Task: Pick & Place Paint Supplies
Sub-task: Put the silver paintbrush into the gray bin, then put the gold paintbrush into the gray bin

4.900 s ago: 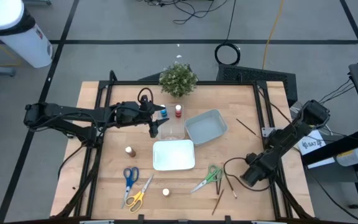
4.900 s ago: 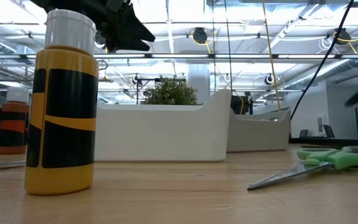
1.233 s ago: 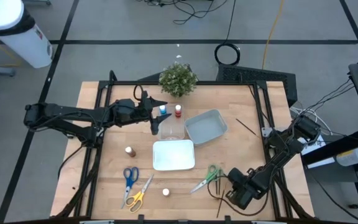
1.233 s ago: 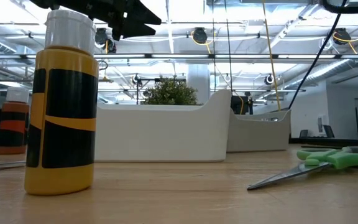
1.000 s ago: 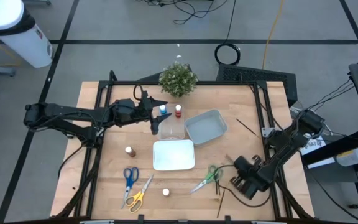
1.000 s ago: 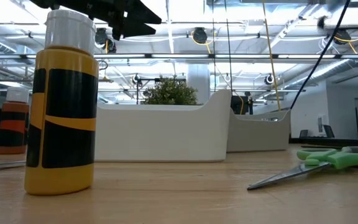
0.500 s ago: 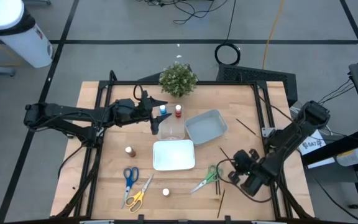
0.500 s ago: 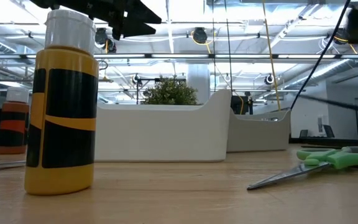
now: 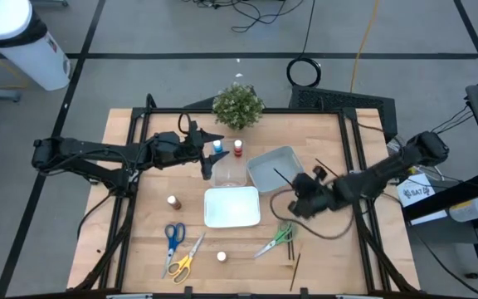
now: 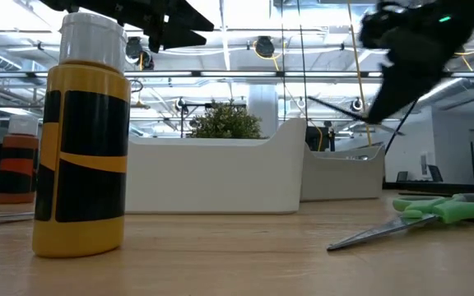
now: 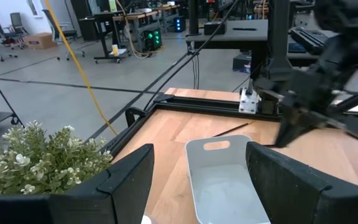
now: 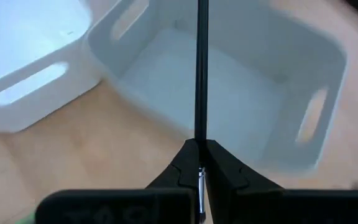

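Note:
My right gripper [image 9: 296, 192] is shut on a thin dark brush [image 9: 282, 178] above the near right rim of the grey tray [image 9: 264, 166]; it also shows in the low view [image 10: 401, 41]. My left gripper [image 9: 212, 139] is open and empty beside the blue bottle [image 9: 218, 150] and red bottle [image 9: 238, 148]. A brown bottle [image 9: 173, 202] and a yellow bottle [image 10: 85, 136] stand on the table. Blue scissors [image 9: 173, 235], yellow scissors [image 9: 185, 259], green scissors [image 9: 279, 237] and several more brushes [image 9: 329, 169] [image 9: 295, 269] lie flat. My right gripper pinches the brush near one end [image 12: 199, 144] between its two fingertips. The brush runs along the fingers and sticks straight out ahead of them [image 12: 201, 56] toward the table's far left. It is lifted clear, its free end over the grey tray.
A clear tray [image 9: 231, 173] and a white tray [image 9: 232, 207] sit mid-table beside the grey one. A potted plant [image 9: 238, 105] stands at the far edge. A dark cable loop [image 9: 322, 234] trails below my right arm. Bare wood lies at the far right.
My right gripper has gone from the near right of the table toward the far edge and the left, up to the grey tray, carrying the brush lifted clear. It has turned so the brush points over the tray.

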You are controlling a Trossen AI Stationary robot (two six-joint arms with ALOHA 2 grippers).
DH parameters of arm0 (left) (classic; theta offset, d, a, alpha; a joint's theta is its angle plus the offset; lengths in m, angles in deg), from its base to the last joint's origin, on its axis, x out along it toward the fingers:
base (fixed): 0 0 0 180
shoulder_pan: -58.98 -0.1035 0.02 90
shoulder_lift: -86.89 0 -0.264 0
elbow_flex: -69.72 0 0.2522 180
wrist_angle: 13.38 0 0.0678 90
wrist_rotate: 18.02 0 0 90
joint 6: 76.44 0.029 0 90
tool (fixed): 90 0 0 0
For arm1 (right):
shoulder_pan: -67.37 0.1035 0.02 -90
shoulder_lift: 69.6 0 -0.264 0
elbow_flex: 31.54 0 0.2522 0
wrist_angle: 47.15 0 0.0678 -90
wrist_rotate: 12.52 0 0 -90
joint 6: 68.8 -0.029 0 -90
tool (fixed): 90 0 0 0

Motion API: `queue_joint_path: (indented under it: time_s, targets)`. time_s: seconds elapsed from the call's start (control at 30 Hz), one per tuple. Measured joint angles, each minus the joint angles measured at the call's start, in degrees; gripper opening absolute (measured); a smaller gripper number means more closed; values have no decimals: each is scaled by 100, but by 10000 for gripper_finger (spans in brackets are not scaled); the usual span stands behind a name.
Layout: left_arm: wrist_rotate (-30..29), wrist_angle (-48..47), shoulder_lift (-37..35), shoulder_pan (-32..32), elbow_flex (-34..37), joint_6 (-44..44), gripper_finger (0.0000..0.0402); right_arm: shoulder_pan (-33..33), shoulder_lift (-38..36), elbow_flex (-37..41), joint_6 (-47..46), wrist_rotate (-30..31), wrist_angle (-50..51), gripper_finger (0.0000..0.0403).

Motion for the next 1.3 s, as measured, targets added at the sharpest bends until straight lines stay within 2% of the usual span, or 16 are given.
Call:
queue_joint_path:
  time_s: [0.2,0.3,0.4,0.6,0.8,1.07,1.3]
  targets:
    - [0,0,0,1,0,1,269,-1367,60,-7,2179,-1079,-1148,0]
    - [0,0,0,0,0,1,269,-1822,78,-9,3131,-1457,-1248,0]
    - [0,-2,0,2,0,1,269,-2079,76,-11,4302,-1725,-1221,3]
    - [0,-2,0,0,0,3,269,-2292,76,-9,5595,-1780,-852,6]
    - [0,-2,0,2,0,1,269,-2405,76,195,5664,-1882,-1041,17]
    - [0,-2,0,2,0,1,269,-2405,76,675,5271,-1878,-1626,94]
    - [0,-2,0,2,0,1,269,-2405,-47,590,4739,-1866,-1431,140]
